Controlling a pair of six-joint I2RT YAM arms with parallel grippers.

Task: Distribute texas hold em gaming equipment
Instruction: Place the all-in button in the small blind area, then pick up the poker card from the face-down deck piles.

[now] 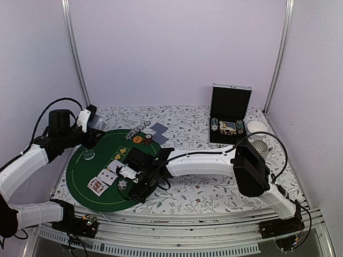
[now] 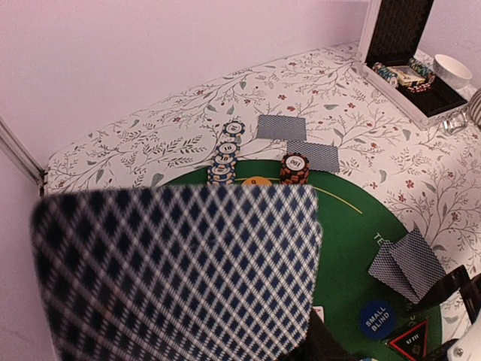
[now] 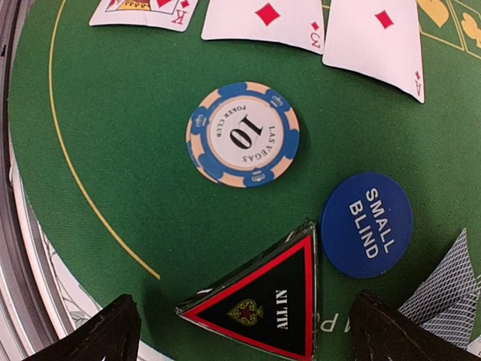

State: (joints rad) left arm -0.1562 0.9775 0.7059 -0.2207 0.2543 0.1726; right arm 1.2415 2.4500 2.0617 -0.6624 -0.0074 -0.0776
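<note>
A stack of blue-checked playing cards [image 2: 176, 274] fills the lower left of the left wrist view; my left gripper [image 1: 89, 120], shut on it, hangs over the far left edge of the round green mat [image 1: 102, 155]. My right gripper [image 3: 252, 340] stands open low over the mat's near side. The dark red-edged "ALL IN" triangle [image 3: 264, 304] lies flat between its fingertips [image 3: 101, 337]. Beside the triangle lie the blue "SMALL BLIND" disc [image 3: 367, 224] and a blue-and-cream 10 chip [image 3: 242, 134]. Face-up cards [image 3: 267, 16] lie beyond them.
Chip stacks [image 2: 224, 162], a red chip stack [image 2: 294, 167] and an orange disc [image 2: 255, 181] sit at the mat's far edge, with face-down cards [image 2: 312, 156] behind. The open silver-and-black case [image 1: 230, 115] stands at the back right, with a white bowl [image 1: 256, 128] and ribbed cup [image 1: 260, 145] beside it.
</note>
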